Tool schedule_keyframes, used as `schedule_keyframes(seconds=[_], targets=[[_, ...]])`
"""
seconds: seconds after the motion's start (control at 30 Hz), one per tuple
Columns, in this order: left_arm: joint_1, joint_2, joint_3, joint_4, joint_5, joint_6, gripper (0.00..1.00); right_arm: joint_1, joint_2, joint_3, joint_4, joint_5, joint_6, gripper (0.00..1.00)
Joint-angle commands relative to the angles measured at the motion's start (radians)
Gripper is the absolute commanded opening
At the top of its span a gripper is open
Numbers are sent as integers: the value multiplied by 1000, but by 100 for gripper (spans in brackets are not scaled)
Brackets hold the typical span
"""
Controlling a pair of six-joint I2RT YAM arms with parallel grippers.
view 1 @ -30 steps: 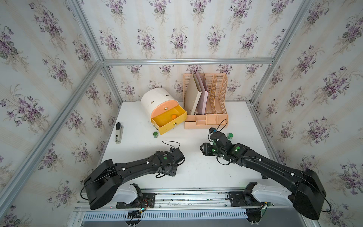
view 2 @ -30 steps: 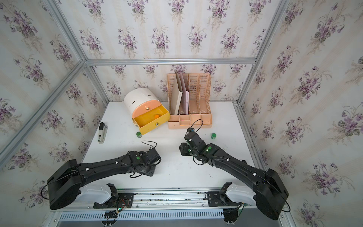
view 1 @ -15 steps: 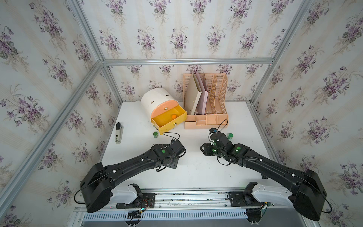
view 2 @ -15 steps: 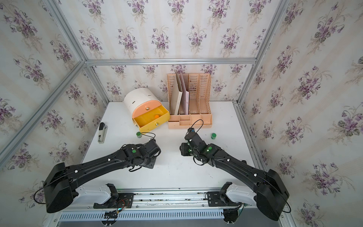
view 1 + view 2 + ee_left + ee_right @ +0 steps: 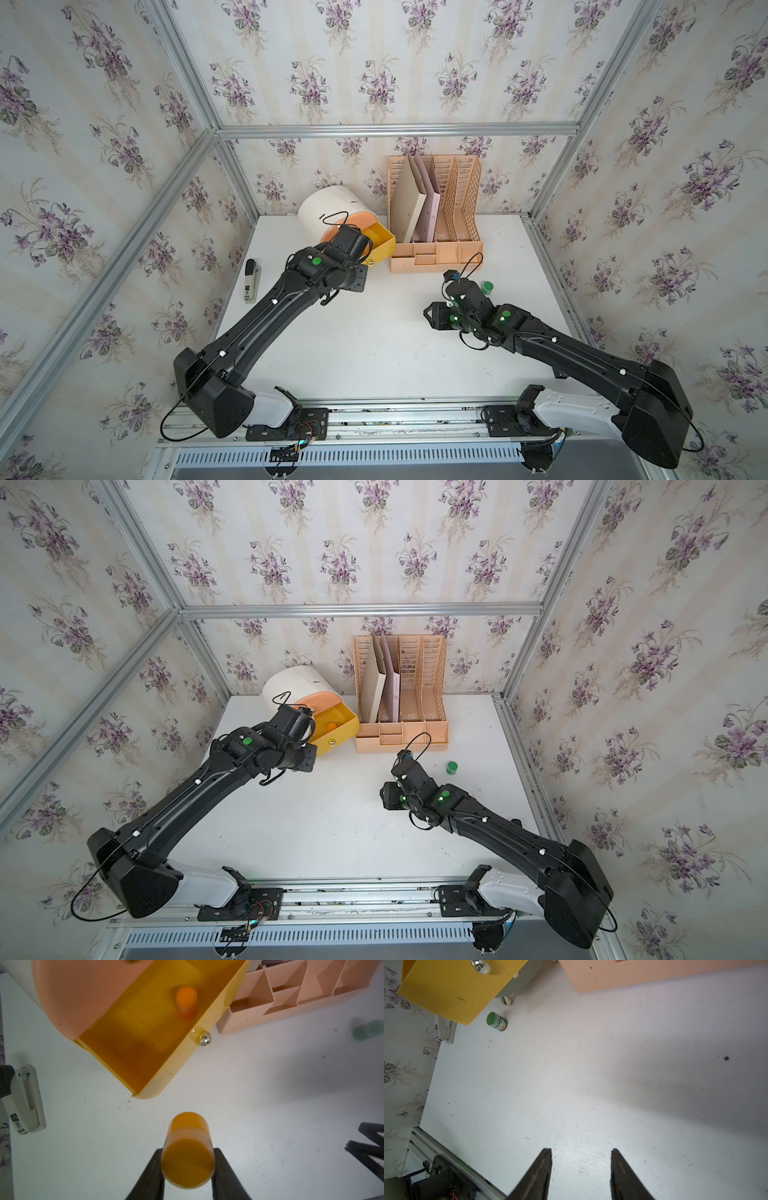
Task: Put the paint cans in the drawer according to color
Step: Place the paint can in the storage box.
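Now the left gripper is clamped on an orange can, its fingers pressed against the can's sides, above bare table. Ahead of the fingertips lies the pulled-out yellow drawer. A second orange can stands inside it, close to the front that carries the knob. The step in hand appears to be the carry to that drawer. To do it well, the held can should probably travel forward high enough to clear the near wall. It should then descend over the free floor short of the stored can and be let go only once low and upright, since a round jar may roll or knock its neighbour. The right gripper hangs with jaws apart and empty. One green can stands far ahead of it, by the drawer's corner, and another stands near its side.
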Motion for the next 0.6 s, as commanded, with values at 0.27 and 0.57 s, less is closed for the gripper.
schedule_keyframes(seconds=[0.27, 0.57], targets=[[116, 143, 182, -35, 44, 78, 20, 0, -26, 13, 3, 1, 9, 50], [195, 214, 191, -1, 91, 90, 20, -1, -35, 17, -4, 2, 7, 50]])
